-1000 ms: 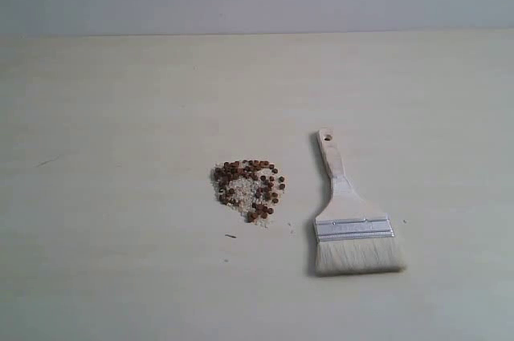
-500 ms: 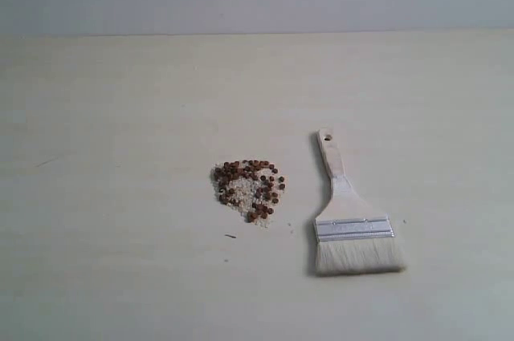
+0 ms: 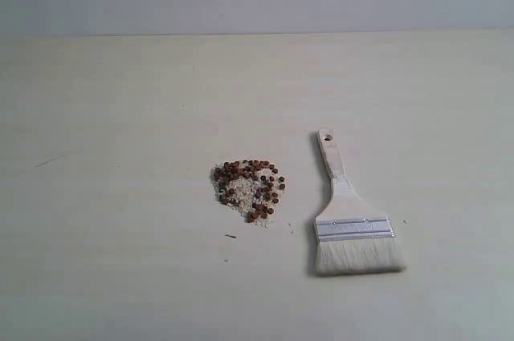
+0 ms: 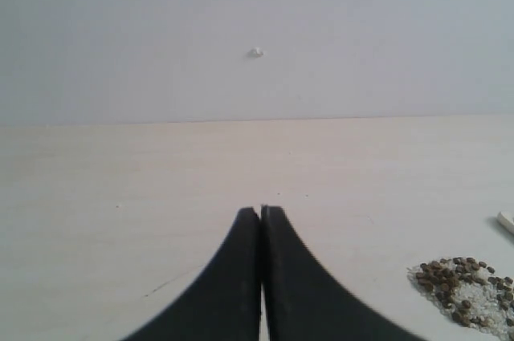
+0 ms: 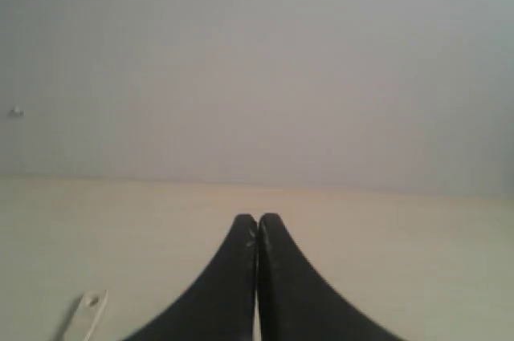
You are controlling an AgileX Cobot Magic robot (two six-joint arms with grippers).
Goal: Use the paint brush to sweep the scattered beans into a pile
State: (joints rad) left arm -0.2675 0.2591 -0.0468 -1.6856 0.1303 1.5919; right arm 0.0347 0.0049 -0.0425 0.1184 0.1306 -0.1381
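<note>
While the jaws of the left gripper (image 4: pixel 261 211) and right gripper (image 5: pixel 257 217) are pressed together on nothing, the paint brush (image 3: pixel 348 214) is noted flat, bristles toward the worktop's (image 3: pixel 120 116) near edge, right of centre. The beans (image 3: pixel 247 189) lie mid-worktop, beside its handle. Risk: a clumsy pickup could shove the brush into them, scattering them.

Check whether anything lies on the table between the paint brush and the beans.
Nothing visible does. The paint brush lies flat beside the beans, apart from them, with bare table between them.
</note>
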